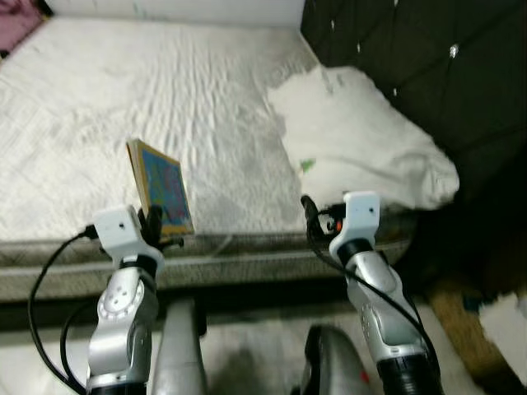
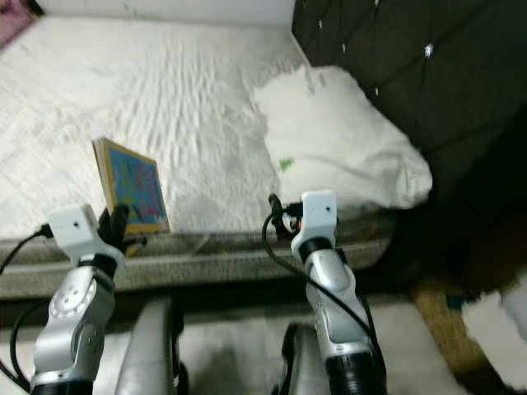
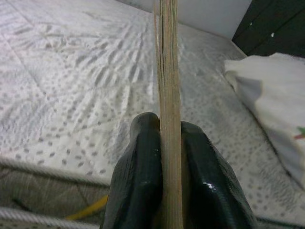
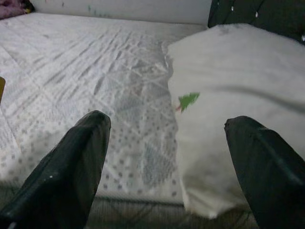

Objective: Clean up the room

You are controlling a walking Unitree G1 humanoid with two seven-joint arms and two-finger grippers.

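Pink cloth point(image 1: 18, 23) cut off at frame corner; book point(image 1: 161, 189) cover art too blurry to read.

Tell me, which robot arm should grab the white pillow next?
Right. The right gripper is open and empty beside the crumpled white pillow, while the left gripper is shut on the thin colourful book.

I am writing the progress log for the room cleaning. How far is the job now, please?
Done: the white quilted mattress has little lying on it. In hand: the left gripper is shut on the thin book with a colourful blue cover, held upright over the mattress edge. Left: the book must be put away, and the crumpled white pillow lies askew by the black tufted headboard. The right gripper hovers open near the pillow.
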